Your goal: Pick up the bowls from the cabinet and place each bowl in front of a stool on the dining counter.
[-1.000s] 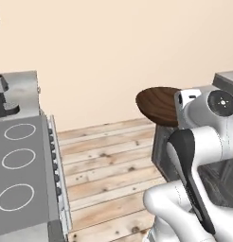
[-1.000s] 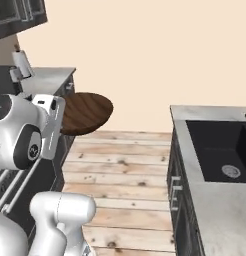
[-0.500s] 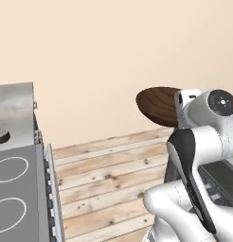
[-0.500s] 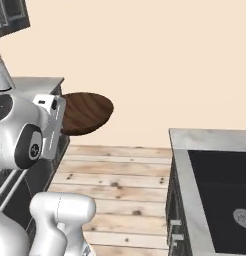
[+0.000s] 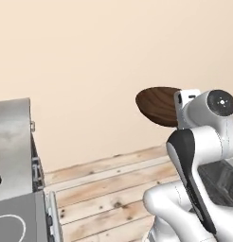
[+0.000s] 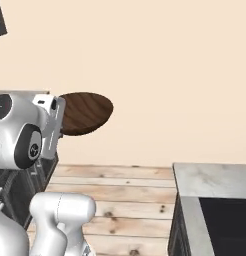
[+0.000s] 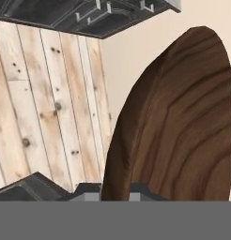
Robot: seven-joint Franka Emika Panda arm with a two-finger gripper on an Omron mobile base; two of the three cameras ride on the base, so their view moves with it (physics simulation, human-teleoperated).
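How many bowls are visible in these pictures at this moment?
1. The dark brown wooden bowl is held at its edge by the shut gripper, up above the wooden floor. The white patterned bowl is not visible here; it may be elsewhere.

A wooden bowl [image 5: 158, 105] is held up in the air at the end of the robot arm, in front of a bare wall [image 5: 99, 61] and above a plank floor [image 5: 109, 189]. In the left base view a stove top [image 5: 14, 142] lies at the left edge, beside the floor. In the right base view a marble counter [image 6: 212, 180] lies at the lower right, across the floor from the arm. In the hand view the bowl stands edge-on between the finger tips [image 7: 87, 193], to the right of the floor planks
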